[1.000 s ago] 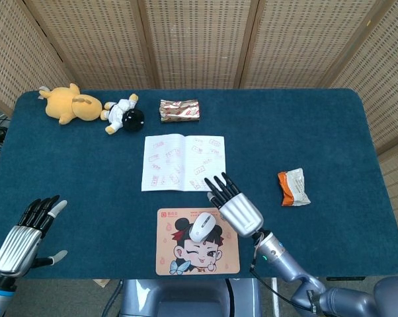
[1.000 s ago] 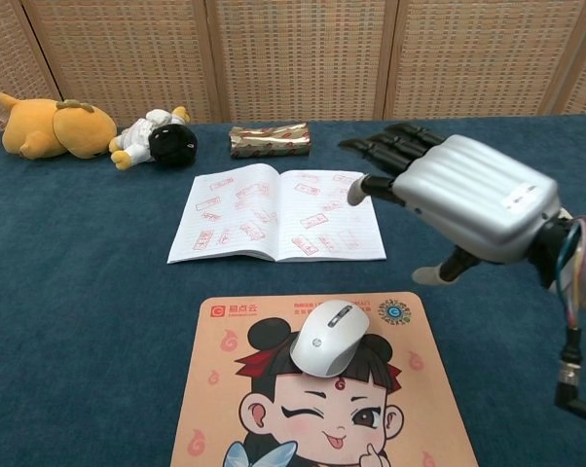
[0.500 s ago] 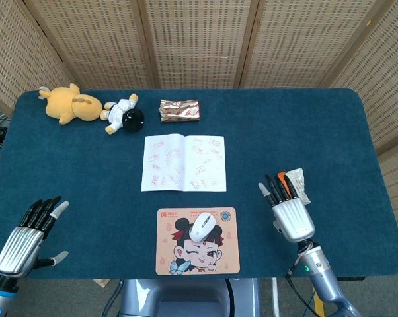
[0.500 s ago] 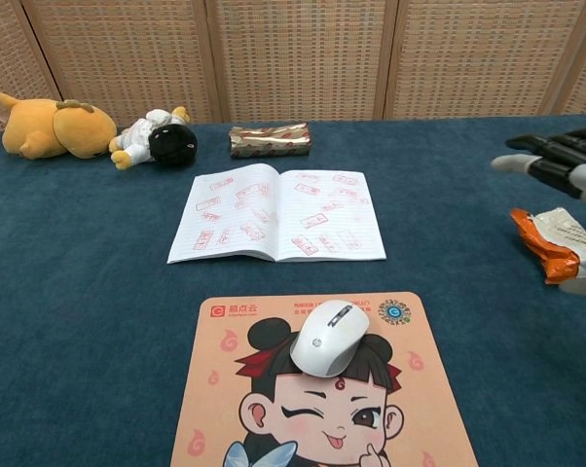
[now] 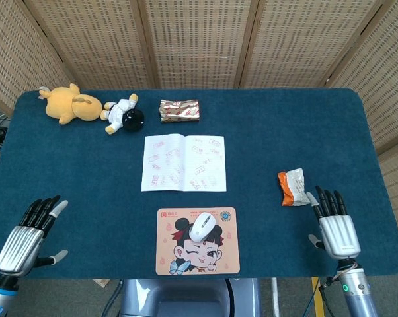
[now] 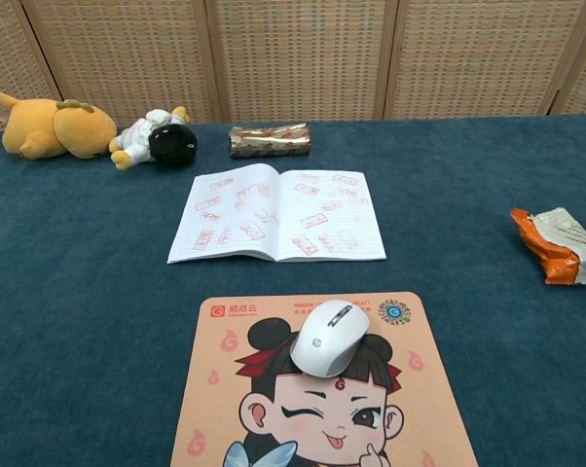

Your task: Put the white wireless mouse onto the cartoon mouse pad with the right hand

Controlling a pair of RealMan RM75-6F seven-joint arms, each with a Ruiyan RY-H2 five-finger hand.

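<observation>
The white wireless mouse [image 5: 201,227] sits on the cartoon mouse pad [image 5: 169,259], so the job looks done. The right hand [image 5: 336,230] has pulled far away to the table's near right corner, next to a snack packet [image 5: 293,187]. It holds nothing, with its fingers spread. The left hand [image 5: 22,239] waits empty too, fingers apart, though part of it may be cut off.
</observation>
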